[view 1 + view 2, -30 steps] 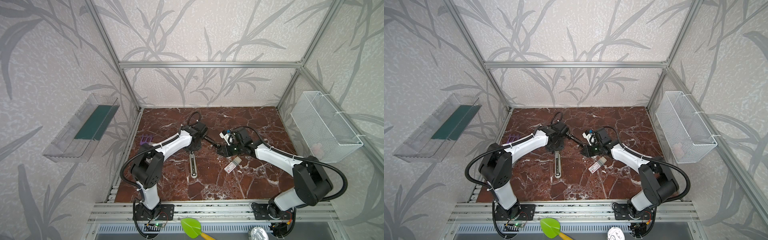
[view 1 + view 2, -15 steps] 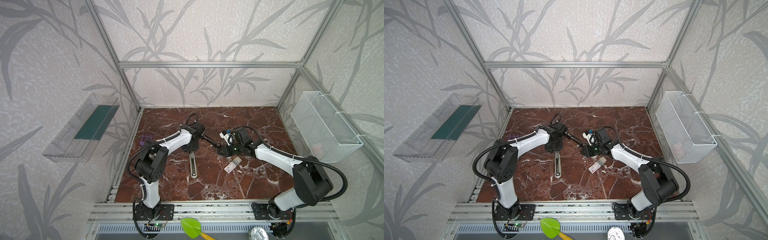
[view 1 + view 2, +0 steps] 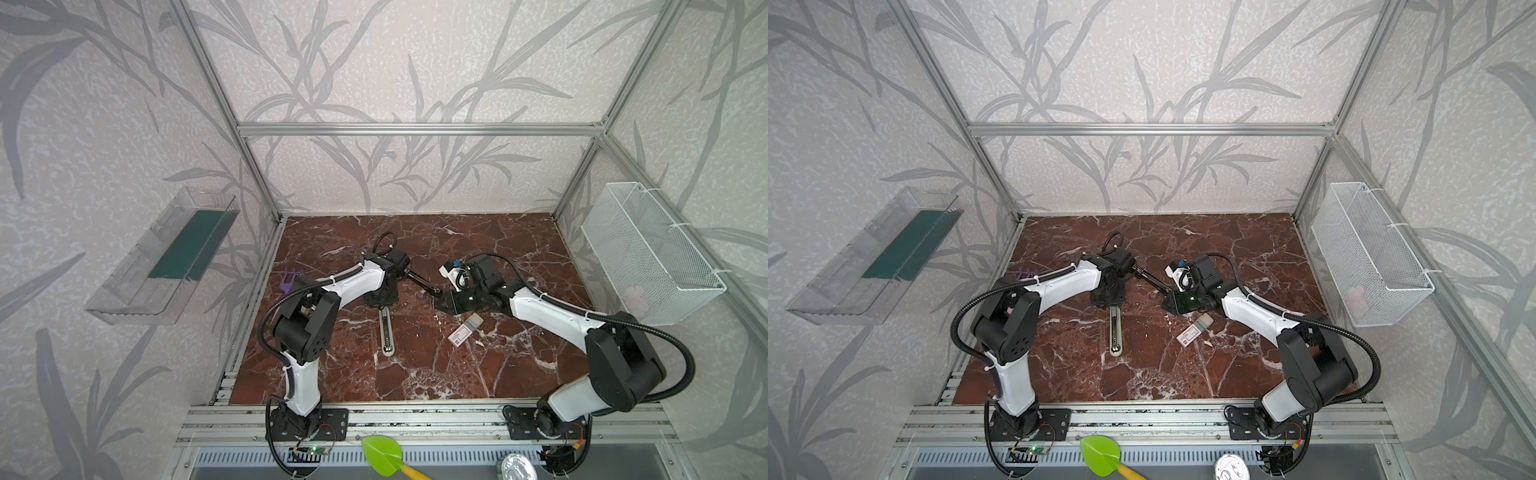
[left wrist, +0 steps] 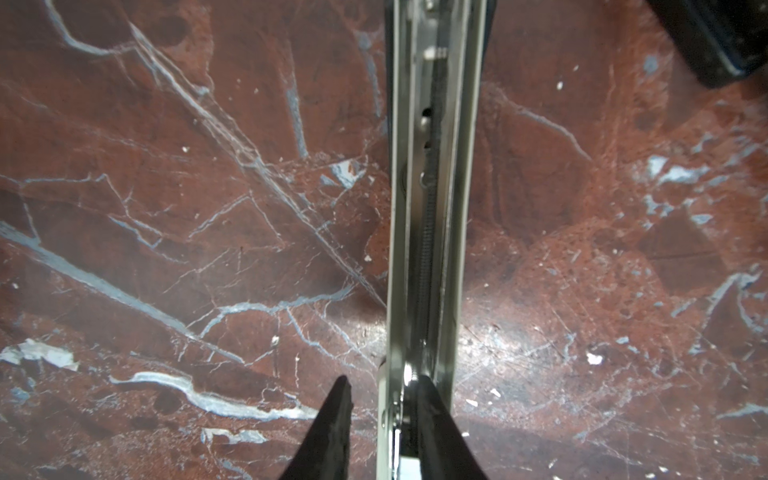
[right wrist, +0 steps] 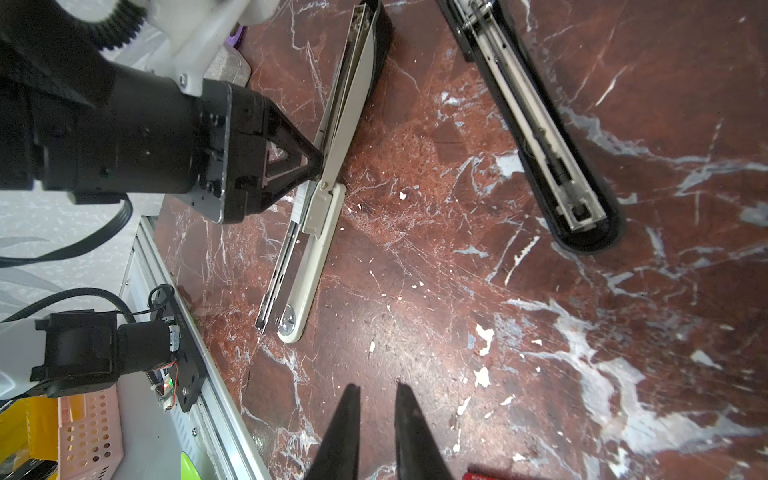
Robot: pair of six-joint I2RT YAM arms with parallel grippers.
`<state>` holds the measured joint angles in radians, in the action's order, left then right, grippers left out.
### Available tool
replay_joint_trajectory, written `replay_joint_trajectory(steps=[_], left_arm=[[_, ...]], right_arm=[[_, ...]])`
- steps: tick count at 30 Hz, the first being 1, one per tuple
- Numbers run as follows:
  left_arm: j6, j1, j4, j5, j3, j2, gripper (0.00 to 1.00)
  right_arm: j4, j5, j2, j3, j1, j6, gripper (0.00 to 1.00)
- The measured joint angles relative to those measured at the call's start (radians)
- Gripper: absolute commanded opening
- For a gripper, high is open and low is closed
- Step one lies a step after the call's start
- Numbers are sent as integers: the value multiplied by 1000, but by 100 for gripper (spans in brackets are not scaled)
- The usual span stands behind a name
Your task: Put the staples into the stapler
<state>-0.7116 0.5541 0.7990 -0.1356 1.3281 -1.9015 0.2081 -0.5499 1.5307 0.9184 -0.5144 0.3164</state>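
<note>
A white stapler (image 3: 386, 336) (image 3: 1115, 336) lies folded out flat on the marble, its metal magazine channel (image 4: 432, 166) facing up. My left gripper (image 3: 381, 305) (image 4: 382, 380) (image 5: 318, 166) points down at the stapler's hinge. It is open: one finger (image 4: 432, 415) sits in the channel and the other (image 4: 336, 415) stands off the rail's outer side. A black stapler (image 3: 424, 282) (image 5: 540, 124) lies opened behind it. The staples (image 3: 465, 330) (image 3: 1194, 330), a small white box with a red label, lie by my right gripper (image 3: 440, 305) (image 5: 376, 386). That gripper hovers narrowly open and empty.
A purple clip (image 3: 291, 280) lies near the left edge. A wire basket (image 3: 648, 253) hangs on the right wall and a clear tray (image 3: 166, 257) on the left wall. A green scoop (image 3: 382, 455) and a pink perforated bin (image 5: 87, 432) sit beyond the front rail.
My left arm has swung its elbow forward and brought the gripper down onto the white stapler's hinge end, jaws slightly narrower. The right arm has not moved.
</note>
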Motion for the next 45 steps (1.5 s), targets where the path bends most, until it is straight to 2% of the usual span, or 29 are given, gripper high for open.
replay_joint_trajectory(steps=[45], left_arm=[[-42,31,10,13,-111,93,27]], right_arm=[[0,0,7,0,1,-5,19]])
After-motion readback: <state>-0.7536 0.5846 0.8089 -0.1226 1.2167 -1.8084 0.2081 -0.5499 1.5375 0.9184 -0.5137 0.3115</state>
